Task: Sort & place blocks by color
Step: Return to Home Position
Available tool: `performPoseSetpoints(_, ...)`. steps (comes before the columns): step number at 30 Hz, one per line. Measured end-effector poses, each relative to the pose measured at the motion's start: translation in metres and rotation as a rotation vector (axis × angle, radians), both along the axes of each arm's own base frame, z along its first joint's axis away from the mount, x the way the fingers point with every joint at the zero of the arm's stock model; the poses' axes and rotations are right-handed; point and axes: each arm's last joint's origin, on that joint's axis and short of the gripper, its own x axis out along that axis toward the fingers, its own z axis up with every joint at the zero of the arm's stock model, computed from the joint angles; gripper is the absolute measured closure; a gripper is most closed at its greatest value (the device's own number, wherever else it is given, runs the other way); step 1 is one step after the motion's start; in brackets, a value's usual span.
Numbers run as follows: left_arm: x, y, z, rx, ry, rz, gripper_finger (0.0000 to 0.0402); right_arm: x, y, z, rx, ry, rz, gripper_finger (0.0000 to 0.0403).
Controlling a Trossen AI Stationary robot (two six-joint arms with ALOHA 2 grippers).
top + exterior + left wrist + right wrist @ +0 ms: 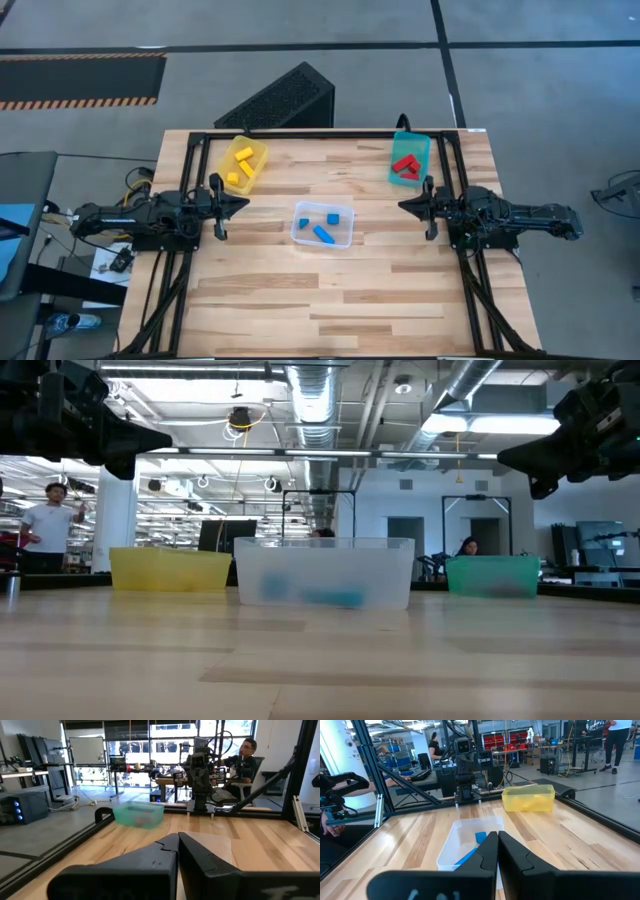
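Note:
Yellow blocks [241,167] lie in the yellow bin [258,150] at the table's far left. Red blocks [404,166] lie in the teal bin [423,148] at the far right. Blue blocks [324,226] lie in the clear bin [300,235] at the table's middle. My left gripper [243,203] is shut and hovers at the left edge, just near of the yellow bin, holding nothing. My right gripper [403,206] is shut and hovers at the right edge, just near of the teal bin, holding nothing. Both fingertip pairs meet in the wrist views [178,836] [497,834].
Black frame rails [330,133] run along the table's far edge and sides. A dark slatted box [282,100] stands on the floor beyond the far edge. Bare wood [330,300] spreads over the near half of the table. People show in the room behind.

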Motion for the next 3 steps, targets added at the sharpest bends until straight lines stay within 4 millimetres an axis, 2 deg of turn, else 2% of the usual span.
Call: performPoseSetpoints(3, 0.0000, 0.0000, 0.0000, 0.000, 0.000, 0.000, 0.0401, 0.0000, 0.0000, 0.0000, 0.000, 0.000, 0.000, 0.0372)
